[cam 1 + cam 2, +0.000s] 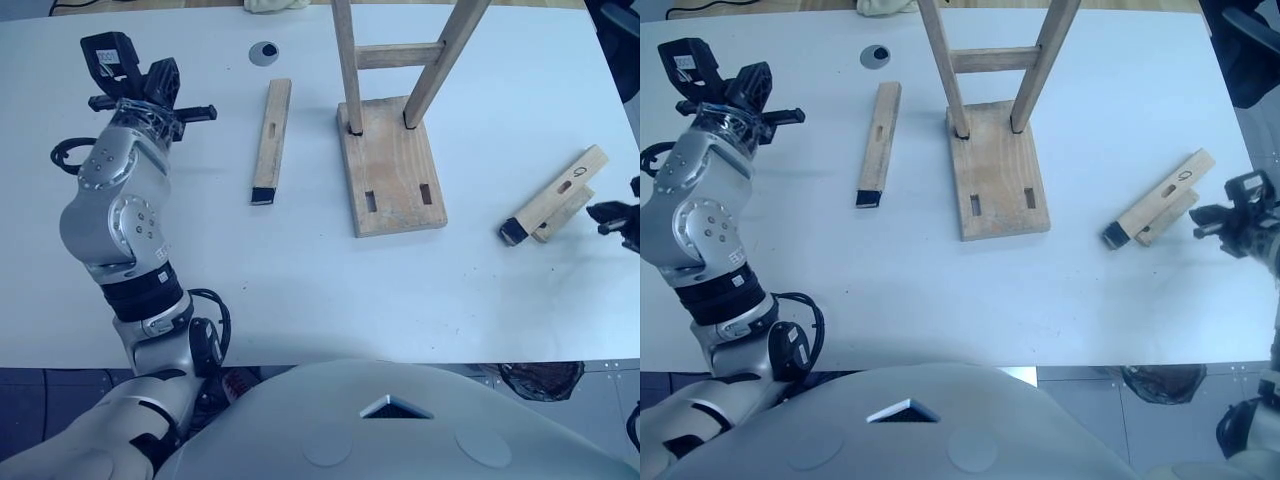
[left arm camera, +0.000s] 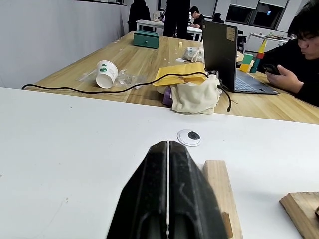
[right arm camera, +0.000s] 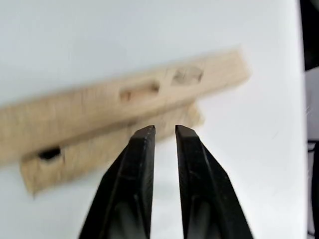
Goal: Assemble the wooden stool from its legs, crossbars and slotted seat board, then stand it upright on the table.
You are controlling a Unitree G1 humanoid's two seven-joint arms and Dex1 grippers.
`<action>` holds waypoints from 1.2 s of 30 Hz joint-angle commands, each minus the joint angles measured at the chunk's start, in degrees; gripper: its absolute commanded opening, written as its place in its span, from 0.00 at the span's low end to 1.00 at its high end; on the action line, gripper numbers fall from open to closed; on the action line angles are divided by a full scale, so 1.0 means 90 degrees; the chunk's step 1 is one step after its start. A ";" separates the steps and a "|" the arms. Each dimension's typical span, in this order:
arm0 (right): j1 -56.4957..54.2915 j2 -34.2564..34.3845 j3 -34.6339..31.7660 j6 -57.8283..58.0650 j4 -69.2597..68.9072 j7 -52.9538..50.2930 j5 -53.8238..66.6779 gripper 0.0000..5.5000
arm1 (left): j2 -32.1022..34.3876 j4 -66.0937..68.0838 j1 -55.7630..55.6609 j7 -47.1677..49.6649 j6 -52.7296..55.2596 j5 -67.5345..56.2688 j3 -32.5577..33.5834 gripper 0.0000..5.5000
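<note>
The slotted seat board (image 1: 392, 170) lies flat at mid table. Two legs (image 1: 346, 60) joined by a crossbar (image 1: 400, 55) stand upright in its far slots. A loose leg (image 1: 271, 140) with a black tip lies to the board's left. My left gripper (image 1: 208, 111) is shut and empty, its tip (image 2: 168, 145) pointing toward the table's far edge, a short way to the left of that leg. On the right lie another leg (image 1: 555, 192) and a short crossbar (image 1: 566, 214) side by side. My right gripper (image 3: 164, 130) hovers just right of them, narrowly open, with nothing between its fingers.
A round grey grommet (image 1: 263, 52) sits in the table behind the loose leg. A cloth (image 1: 277, 5) lies at the far edge. Beyond it stands a wooden table (image 2: 149, 55) with a laptop (image 2: 234, 55) and a paper cup (image 2: 106, 73).
</note>
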 commanded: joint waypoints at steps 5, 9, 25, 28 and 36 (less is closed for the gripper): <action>0.0046 0.0510 0.0664 -0.0511 0.0586 -0.0545 -0.0264 0.00 | 0.0165 0.0285 -0.0277 -0.0188 -0.0008 0.0000 -0.0188 0.00; -0.0627 0.1068 0.1182 -0.1162 0.1539 -0.1056 -0.0523 0.00 | 0.0160 0.0498 -0.0463 -0.0268 -0.0099 0.0017 -0.0379 0.00; -0.3732 0.2421 0.2077 -0.3774 0.5141 -0.2575 -0.1257 0.04 | 0.0106 0.1210 -0.0798 -0.0425 -0.0619 0.0077 -0.0686 0.00; -0.3399 0.2395 0.1590 -0.3185 0.4112 -0.2535 -0.0718 0.13 | 0.0121 0.1252 -0.0774 -0.0435 -0.0672 0.0087 -0.0678 0.00; -0.2446 0.3357 0.0418 -0.0166 0.0869 -0.2886 0.1287 0.42 | 0.0081 0.1270 -0.0791 -0.0379 -0.0801 0.0127 -0.0645 0.00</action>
